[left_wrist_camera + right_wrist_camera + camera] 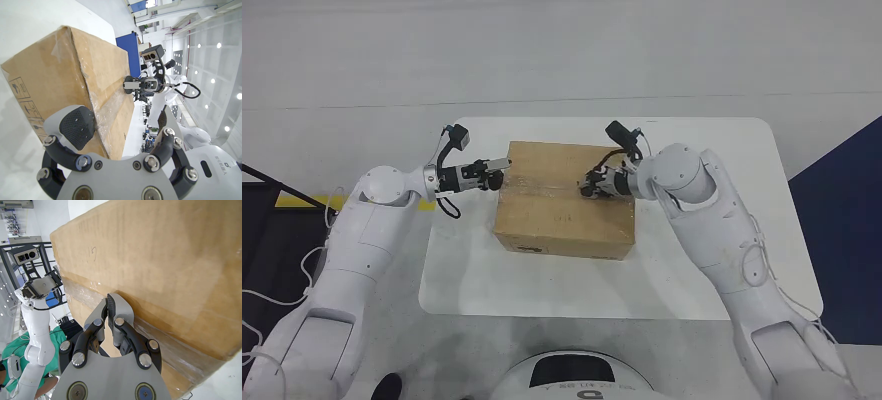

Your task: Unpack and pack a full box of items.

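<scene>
Top view puts the box (562,200) in the middle of the table (692,270), a little toward 12 o'clock, with its long axis running 9 to 3 o'clock. The tape (542,185) over its top seam follows that same line, and we think the next move depends on this. The left gripper (498,173) sits at the 9 o'clock end of the seam. The right gripper (587,187) rests on the lid toward 3 o'clock, right on the tape. In the left wrist view the left gripper (124,117) has its pads spread wide, one pad (77,126) touching the box's (47,79) end face where the tape (105,111) wraps over the edge. In the right wrist view the right gripper (108,298) has its pads pressed together, tips against the tape (81,292); we make out nothing held between them. We judge the right gripper better placed to work the seam, and any pull should run along the 9-to-3 line. The box (151,256) is brown cardboard with its flaps closed, wrinkled clear tape, a dented corner, printed handling symbols on one side and a pen mark on the lid.
</scene>
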